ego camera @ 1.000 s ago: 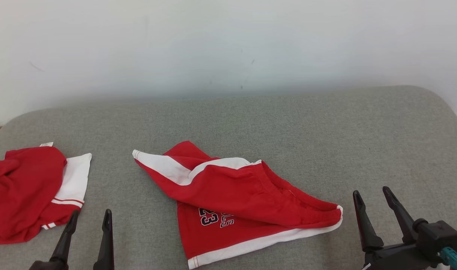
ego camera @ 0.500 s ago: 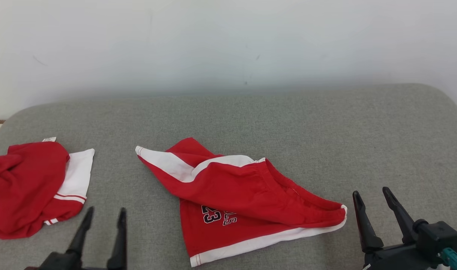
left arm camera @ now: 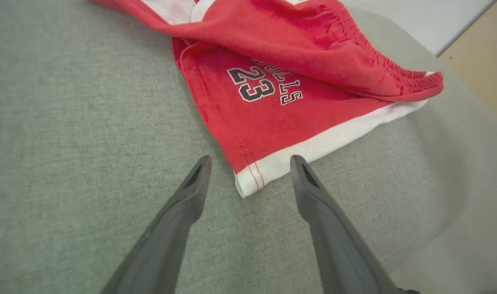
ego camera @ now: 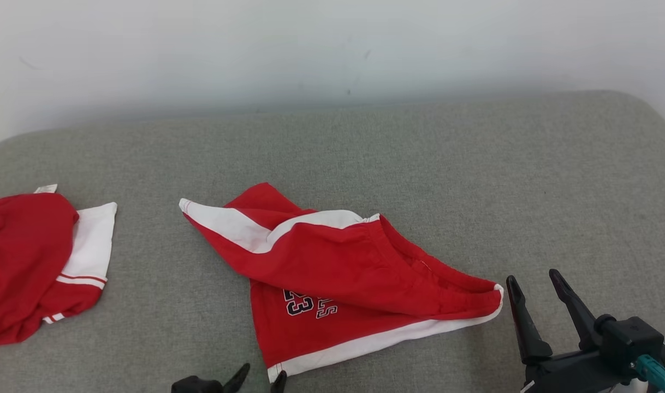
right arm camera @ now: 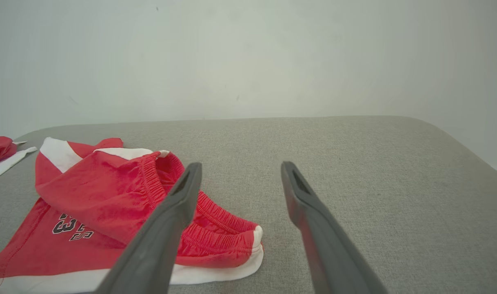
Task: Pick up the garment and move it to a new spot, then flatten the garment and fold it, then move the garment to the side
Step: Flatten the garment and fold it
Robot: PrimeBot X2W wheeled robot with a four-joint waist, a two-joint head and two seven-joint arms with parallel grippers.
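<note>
1. Head view: the red basketball shorts (ego camera: pixel 332 273) are lying crumpled near the middle of the grey upholstered surface (ego camera: pixel 420 164), one leg folding over the other, with the white wall (ego camera: pixel 310 43) rising behind
2. Head view: a second red-and-white garment (ego camera: pixel 27 262) is lying well apart from the shorts, at the robot's left end of the surface; the right wrist view is catching just a corner of it
3. Left gripper (ego camera: pixel 262 376): its dark tips are peeking up at the bottom edge of the head view, just beside the shorts' near hem corner (left arm camera: pixel 248 183); the left wrist view is showing the fingers standing spread, straddling that white corner and pinching nothing
4. Right gripper (ego camera: pixel 532 278): its fingers are standing spread and gripping nothing, just beside the end of the shorts on the robot's right
5. Left wrist view: this angle is giving the "23" print (left arm camera: pixel 252 83) and the red stitching along the hem at close range, plus a strip of pale floor (left arm camera: pixel 481 61) past the surface's rounded edge
6. Right wrist view: this low angle is exposing the gathered elastic waistband (right arm camera: pixel 150 183), gaping toward the right gripper
</note>
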